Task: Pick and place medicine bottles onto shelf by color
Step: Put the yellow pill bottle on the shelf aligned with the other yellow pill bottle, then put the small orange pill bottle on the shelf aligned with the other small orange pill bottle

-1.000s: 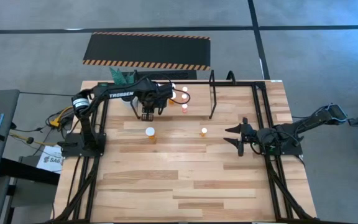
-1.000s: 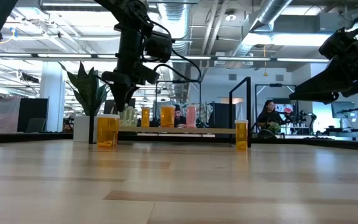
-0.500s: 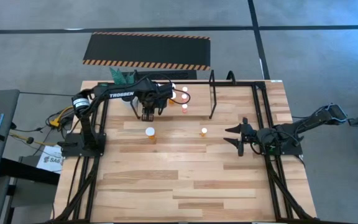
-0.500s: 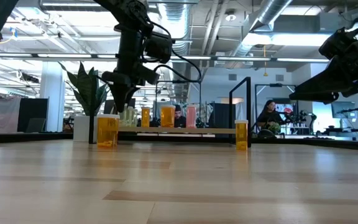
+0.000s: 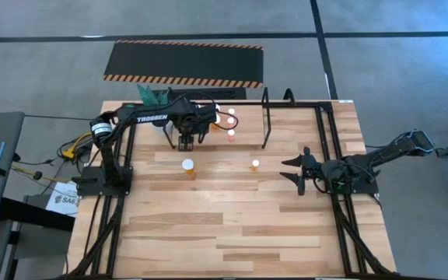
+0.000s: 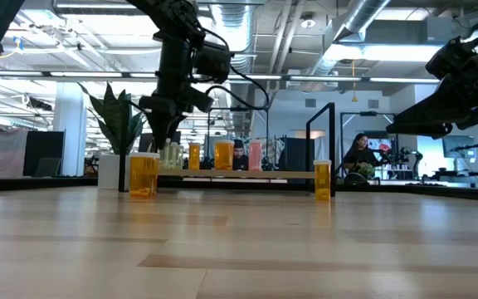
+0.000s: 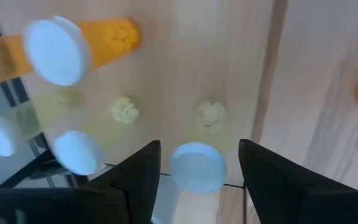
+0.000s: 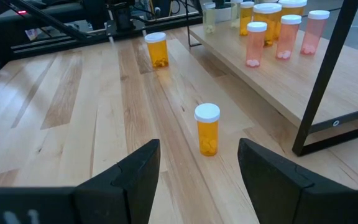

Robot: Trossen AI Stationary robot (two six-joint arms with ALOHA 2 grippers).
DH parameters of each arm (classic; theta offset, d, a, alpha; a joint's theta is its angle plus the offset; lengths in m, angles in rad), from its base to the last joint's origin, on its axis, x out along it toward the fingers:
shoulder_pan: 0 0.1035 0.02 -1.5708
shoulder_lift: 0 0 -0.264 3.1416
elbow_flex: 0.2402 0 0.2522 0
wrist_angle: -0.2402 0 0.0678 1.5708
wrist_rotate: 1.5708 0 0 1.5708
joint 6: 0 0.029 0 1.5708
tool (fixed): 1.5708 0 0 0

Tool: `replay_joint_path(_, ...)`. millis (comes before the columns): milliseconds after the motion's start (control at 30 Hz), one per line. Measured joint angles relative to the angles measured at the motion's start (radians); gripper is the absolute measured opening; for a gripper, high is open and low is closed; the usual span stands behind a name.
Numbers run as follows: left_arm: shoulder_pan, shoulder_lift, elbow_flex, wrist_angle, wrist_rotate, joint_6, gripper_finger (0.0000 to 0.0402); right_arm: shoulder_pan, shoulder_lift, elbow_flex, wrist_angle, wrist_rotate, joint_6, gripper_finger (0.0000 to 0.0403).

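I see two orange medicine bottles with white caps standing upright on the table, well apart: a larger one (image 5: 187, 166) and a smaller one (image 5: 256, 165). On the light wooden shelf (image 8: 328, 74) more bottles stand upright: pink ones (image 8: 255, 43), orange ones (image 8: 267, 17) and pale yellow ones (image 7: 196, 168) at its far end.

The shelf (image 5: 243, 132) sits along the far side of the worktop (image 5: 232, 225), with a bunch of medicine bottles (image 8: 272, 28) standing on it. The left tool (image 5: 185, 145) hangs right over the shelf's left end. Two more bottles stand on the worktop in front of the shelf, one left (image 5: 187, 165), one right (image 5: 256, 164). The right tool (image 5: 299, 173) is off to their right, and a plant (image 6: 116, 124) sits at the shelf's far left.
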Motion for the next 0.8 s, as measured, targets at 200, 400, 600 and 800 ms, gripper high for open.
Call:
replay_joint_path(200,0.0,0.0,0.086,-0.003,-0.014,-0.033,0.0215,0.0,0.0,0.0,0.0,0.0,0.0,0.024)
replay_joint_path(400,-0.023,0.0,0.169,-0.023,0.026,-0.079,0.0222,0.0,0.0,0.0,0.0,0.0,0.0,0.024)
replay_joint_path(600,-0.111,0.0,0.191,0.029,0.061,-0.217,0.0223,0.0,0.0,0.0,0.0,0.0,0.0,0.024)
replay_joint_path(800,-0.231,0.0,0.187,0.17,0.036,-0.244,0.0223,0.0,0.0,0.0,0.0,0.0,0.0,0.024)
